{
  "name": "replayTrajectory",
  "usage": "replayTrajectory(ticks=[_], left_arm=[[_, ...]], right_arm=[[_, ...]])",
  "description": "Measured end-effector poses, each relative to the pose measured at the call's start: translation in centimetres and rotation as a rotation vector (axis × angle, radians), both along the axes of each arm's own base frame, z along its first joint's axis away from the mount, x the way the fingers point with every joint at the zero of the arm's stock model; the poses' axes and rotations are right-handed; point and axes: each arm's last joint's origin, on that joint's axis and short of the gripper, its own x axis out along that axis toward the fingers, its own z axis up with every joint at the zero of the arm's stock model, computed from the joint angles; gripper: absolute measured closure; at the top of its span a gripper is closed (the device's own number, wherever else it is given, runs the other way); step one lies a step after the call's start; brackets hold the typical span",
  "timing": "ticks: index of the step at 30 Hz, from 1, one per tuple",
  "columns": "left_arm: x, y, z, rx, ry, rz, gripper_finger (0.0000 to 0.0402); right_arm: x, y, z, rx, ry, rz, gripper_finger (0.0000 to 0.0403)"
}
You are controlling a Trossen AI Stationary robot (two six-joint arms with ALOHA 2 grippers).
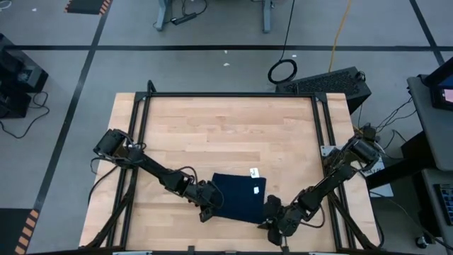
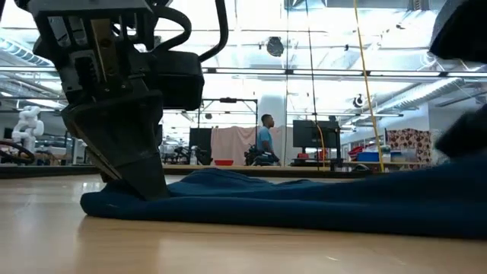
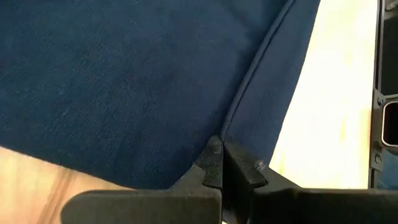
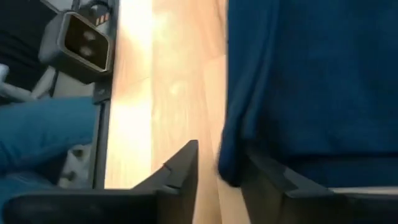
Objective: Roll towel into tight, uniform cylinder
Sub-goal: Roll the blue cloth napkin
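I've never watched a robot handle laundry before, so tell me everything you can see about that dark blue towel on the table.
The towel is a plain navy cloth with a fine woven look, lying mostly flat near the front edge of the wooden table, in what appear to be folded layers with a stitched hem. A small white tag shows at its far edge. It is not yet rolled. The left hand is shut on one side edge; the right hand sits at the opposite corner, fingers apart around the cloth.

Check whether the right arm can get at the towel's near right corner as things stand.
Probably yes. The right gripper already sits at that corner of the towel, fingers parted with the cloth edge by one finger, and nothing lies between. The left gripper pinches the opposite edge.
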Motion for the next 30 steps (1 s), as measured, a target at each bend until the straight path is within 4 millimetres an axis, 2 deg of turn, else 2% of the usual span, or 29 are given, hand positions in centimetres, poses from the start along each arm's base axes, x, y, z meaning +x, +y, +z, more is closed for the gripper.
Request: replayTrajectory(ticks=[7, 10, 13, 20, 25, 30], left_arm=[[0.0, 0.2, -0.1, -0.016, 0.018, 0.043, 0.04], [0.0, 0.2, -0.1, -0.019, 0.02, 0.05, 0.04], [0.0, 0.2, -0.1, -0.031, 0.029, 0.07, 0.04], [0.0, 0.2, -0.2, -0.043, 0.037, 0.092, 0.04], [0.0, 0.2, -0.1, -0.048, 0.038, 0.098, 0.04], [0.0, 0.2, -0.2, -0.057, 0.044, 0.112, 0.04]], right_arm=[[-2.7, 1.3, 2.6, -0.267, -0.174, 0.095, 0.024], [-3.7, 2.6, 2.9, -0.418, -0.296, 0.162, 0.0226], [-4.5, 3.2, 1.9, -0.535, -0.33, 0.142, 0.0218], [-4.0, 4.8, 0.0, -0.64, -0.456, 0.256, 0.0226], [-2.8, 4.1, -0.8, -0.766, -0.48, 0.206, 0.0222], [-2.0, 3.4, -0.9, -0.789, -0.455, 0.2, 0.0185]])
